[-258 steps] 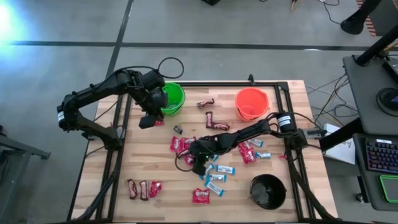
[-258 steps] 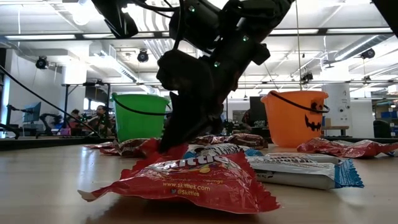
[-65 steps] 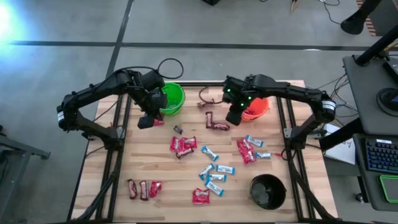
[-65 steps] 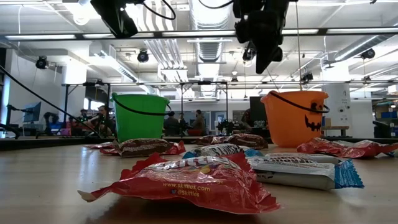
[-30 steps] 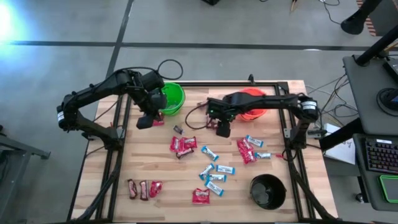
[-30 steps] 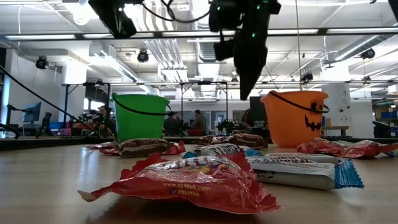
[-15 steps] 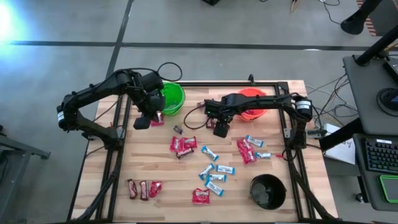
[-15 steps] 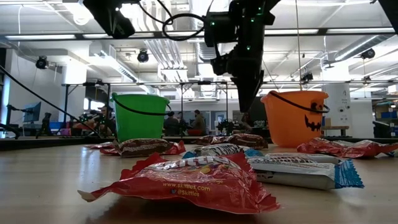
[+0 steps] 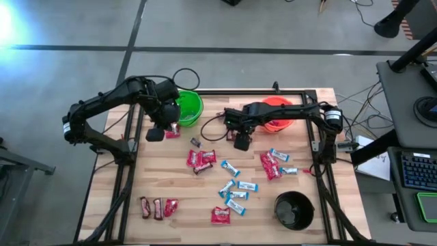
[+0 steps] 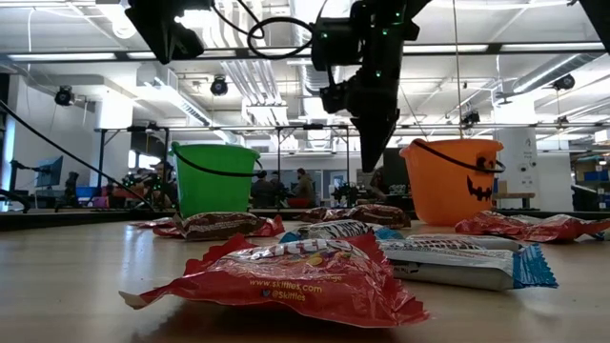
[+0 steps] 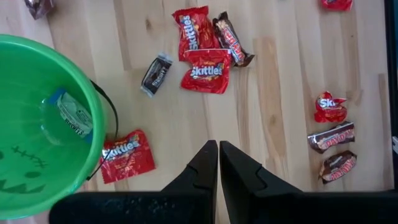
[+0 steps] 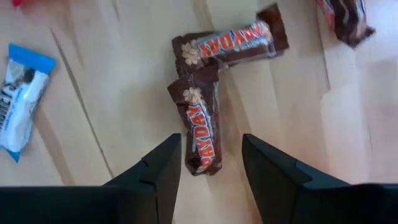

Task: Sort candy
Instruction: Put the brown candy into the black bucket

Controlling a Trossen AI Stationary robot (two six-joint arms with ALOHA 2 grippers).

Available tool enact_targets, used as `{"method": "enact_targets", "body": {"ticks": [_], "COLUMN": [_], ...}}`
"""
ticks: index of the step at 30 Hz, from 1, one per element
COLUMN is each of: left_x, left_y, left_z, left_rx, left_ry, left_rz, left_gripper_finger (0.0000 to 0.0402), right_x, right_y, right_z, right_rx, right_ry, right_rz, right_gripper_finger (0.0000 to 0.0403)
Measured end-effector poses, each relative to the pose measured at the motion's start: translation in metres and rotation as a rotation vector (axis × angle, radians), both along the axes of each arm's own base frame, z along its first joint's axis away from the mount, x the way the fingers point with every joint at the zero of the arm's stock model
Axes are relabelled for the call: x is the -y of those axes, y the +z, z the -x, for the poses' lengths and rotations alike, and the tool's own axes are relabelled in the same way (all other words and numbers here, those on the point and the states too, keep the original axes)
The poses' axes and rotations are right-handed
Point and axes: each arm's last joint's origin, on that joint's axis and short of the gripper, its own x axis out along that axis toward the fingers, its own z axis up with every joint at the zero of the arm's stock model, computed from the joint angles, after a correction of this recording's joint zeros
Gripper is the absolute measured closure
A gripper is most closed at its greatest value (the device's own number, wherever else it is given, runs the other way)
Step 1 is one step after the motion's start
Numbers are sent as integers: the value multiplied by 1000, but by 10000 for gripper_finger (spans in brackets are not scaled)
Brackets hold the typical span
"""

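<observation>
Hovering spread right claw (image 12: 210,163) over brown PayDay bars (image 12: 201,127), left claw (image 11: 218,163) clenched empty

The green bucket (image 11: 37,124) bears a faint darker green face pattern on its wall, and the orange bucket (image 10: 453,181) a black jack-o'-lantern face; the third bucket (image 9: 294,210) is black. On the pale, light-grained wooden table (image 9: 177,184), the Skittles packets (image 11: 206,70) are red with white lettering, the PayDay bars (image 12: 202,127) dark brown with a white band and peanut pictures, and the cookies-and-cream bar (image 12: 17,102) white with light-blue ends. Both arms (image 9: 109,102) are dark.
</observation>
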Motion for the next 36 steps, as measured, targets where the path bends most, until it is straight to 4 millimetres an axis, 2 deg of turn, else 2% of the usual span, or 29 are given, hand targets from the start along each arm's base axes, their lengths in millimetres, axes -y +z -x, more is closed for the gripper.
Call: {"method": "enact_targets", "body": {"ticks": [9, 21, 27, 36], "left_x": [0, -6, -18, -42], "left_y": [0, -1, -1, -1], "left_z": [0, 2, 7, 20], "left_rx": [-4, -62, -67, -75], "left_ry": [7, 98, 179, 304], "left_rz": [-6, -124, -121, -117], "left_gripper_finger": [402, 402, 402, 402], "right_x": [-1, 2, 9, 16], "right_y": [0, -5, -22, -21], "right_z": [0, -2, -6, -7], "right_rx": [-5, -21, -65, -34], "right_ry": [194, 303, 324, 290], "right_rz": [-9, 9, -1, -15], "right_gripper_finger": [241, 245, 245, 243]}}
